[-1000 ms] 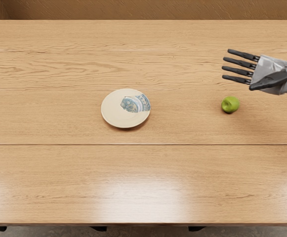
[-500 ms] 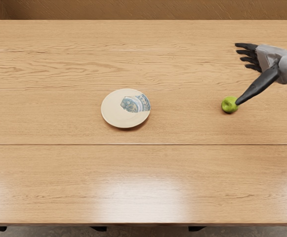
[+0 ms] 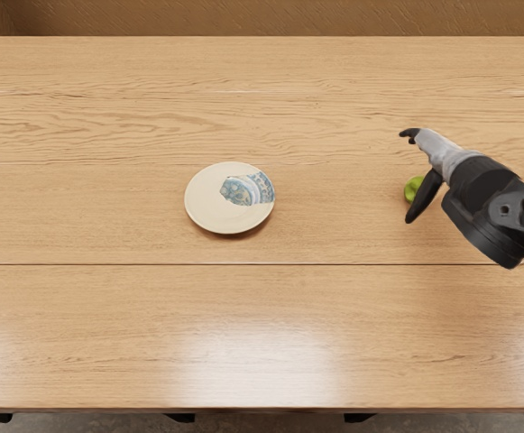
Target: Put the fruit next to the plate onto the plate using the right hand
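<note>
straddling the green fruit [image 3: 411, 189], right hand [image 3: 437, 161] lower than before, thumb and fingers wide, plate [image 3: 209, 213] well apart

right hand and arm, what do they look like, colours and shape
The right hand has a light grey shell with black ends. Behind it, the right arm is a bulky, rounded black casing. No cables or markings show.
</note>
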Controlling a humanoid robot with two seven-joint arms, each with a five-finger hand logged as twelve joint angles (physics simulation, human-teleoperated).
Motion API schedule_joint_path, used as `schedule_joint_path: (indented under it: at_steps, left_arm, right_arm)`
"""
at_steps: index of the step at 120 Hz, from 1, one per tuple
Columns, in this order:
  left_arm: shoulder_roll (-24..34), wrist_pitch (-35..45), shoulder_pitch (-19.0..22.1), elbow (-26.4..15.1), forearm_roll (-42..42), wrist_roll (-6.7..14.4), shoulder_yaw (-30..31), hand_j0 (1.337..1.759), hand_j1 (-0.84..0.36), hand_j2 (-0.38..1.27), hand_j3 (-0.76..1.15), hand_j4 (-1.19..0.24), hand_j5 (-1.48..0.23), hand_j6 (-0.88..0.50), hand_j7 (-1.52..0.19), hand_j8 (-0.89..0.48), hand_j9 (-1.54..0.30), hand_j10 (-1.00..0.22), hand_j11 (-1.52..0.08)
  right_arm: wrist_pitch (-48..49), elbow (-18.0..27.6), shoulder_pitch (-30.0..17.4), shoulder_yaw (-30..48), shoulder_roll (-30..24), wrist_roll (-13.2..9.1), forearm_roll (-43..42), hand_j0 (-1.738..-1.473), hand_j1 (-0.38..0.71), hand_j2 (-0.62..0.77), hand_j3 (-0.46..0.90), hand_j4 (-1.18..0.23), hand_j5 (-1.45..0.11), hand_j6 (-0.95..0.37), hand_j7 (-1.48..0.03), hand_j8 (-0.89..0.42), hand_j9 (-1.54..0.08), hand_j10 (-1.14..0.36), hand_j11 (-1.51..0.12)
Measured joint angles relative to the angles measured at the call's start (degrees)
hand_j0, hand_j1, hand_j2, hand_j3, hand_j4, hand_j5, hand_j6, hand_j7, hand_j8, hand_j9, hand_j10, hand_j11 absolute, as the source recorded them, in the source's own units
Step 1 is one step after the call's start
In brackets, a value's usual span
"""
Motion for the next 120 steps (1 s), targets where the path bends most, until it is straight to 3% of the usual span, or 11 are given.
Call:
schedule_joint_path:
  at_steps: [15, 36, 75, 120]
  left_arm:
    - [0.0, 0.0, 0.0, 0.0, 0.0, 0.0, 0.0, 1.658, 0.34, 0.0, 0.0, -0.01, -0.01, -0.01, -0.01, -0.01, -0.01, -0.01, -0.01]
    - [0.0, 0.0, 0.0, 0.0, 0.0, 0.0, 0.0, 1.658, 0.34, 0.0, 0.0, -0.01, -0.01, -0.01, -0.01, -0.01, -0.01, -0.01, -0.01]
    - [0.0, 0.0, 0.0, 0.0, 0.0, 0.0, 0.0, 1.658, 0.34, 0.0, 0.0, -0.01, -0.01, -0.01, -0.01, -0.01, -0.01, -0.01, -0.01]
    - [0.0, 0.0, 0.0, 0.0, 0.0, 0.0, 0.0, 1.658, 0.34, 0.0, 0.0, -0.01, -0.01, -0.01, -0.01, -0.01, -0.01, -0.01, -0.01]
  right_arm:
    - [-1.1, -1.9, 6.7, -10.9, 4.7, 0.0, 4.9, -1.658, -0.19, -0.02, 0.0, -0.14, -0.17, -0.14, -0.17, -0.14, -0.17, -0.14, -0.17]
    - [-1.5, -4.0, 11.0, -15.6, 8.4, 0.0, 6.6, -1.658, -0.16, -0.03, 0.0, -0.16, -0.2, -0.16, -0.2, -0.16, -0.2, -0.16, -0.2]
    - [-1.6, -7.8, 9.7, -19.2, 12.5, 0.0, 6.9, -1.658, -0.15, -0.03, 0.0, -0.17, -0.22, -0.17, -0.22, -0.17, -0.22, -0.17, -0.22]
    - [-1.6, -12.4, 6.9, -19.1, 13.6, 0.0, 6.9, -1.658, 0.0, -0.06, 0.0, -0.29, -0.37, -0.29, -0.37, -0.29, -0.37, -0.29, -0.37]
